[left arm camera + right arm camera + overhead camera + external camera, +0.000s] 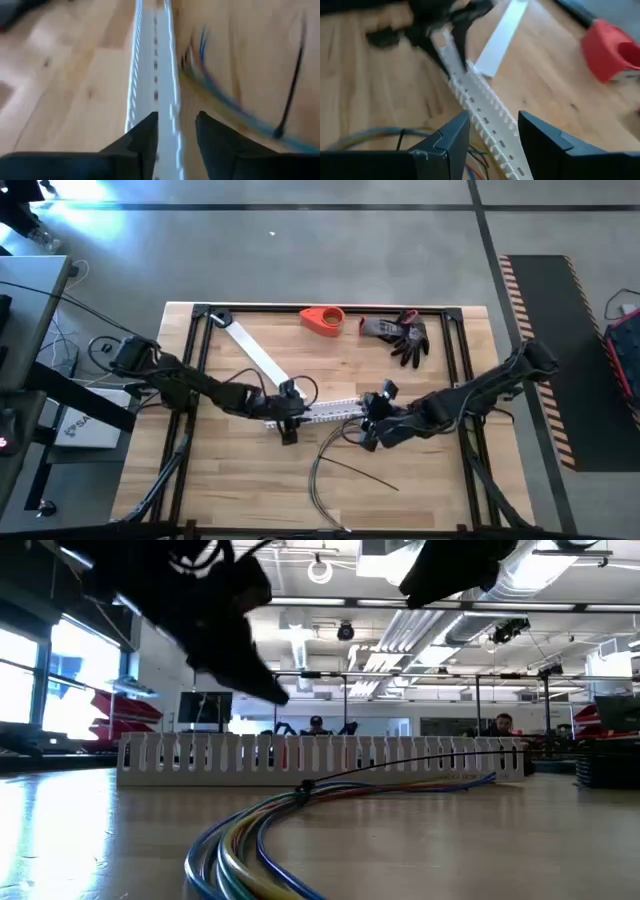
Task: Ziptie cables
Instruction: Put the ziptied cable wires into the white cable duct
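The cables [325, 465] are a bundle of coloured wires [260, 830] curving from the white slotted channel [320, 412] toward the table's near edge. A black ziptie [305, 786] wraps them, its tail sticking out. The channel [320, 755] stands on the table on its base. My left gripper [288, 420] hovers open over the channel's left end, its fingers [145, 137] either side of one wall. My right gripper [368, 418] is open over the right end, with the channel [480, 110] between its fingers [452, 137]. In the low view both grippers hang above the channel's top.
A flat white strip [255, 355] lies slanting from the channel's left end toward the far left corner. A red holder [323, 320] and dark gloves [400, 335] sit near the far edge.
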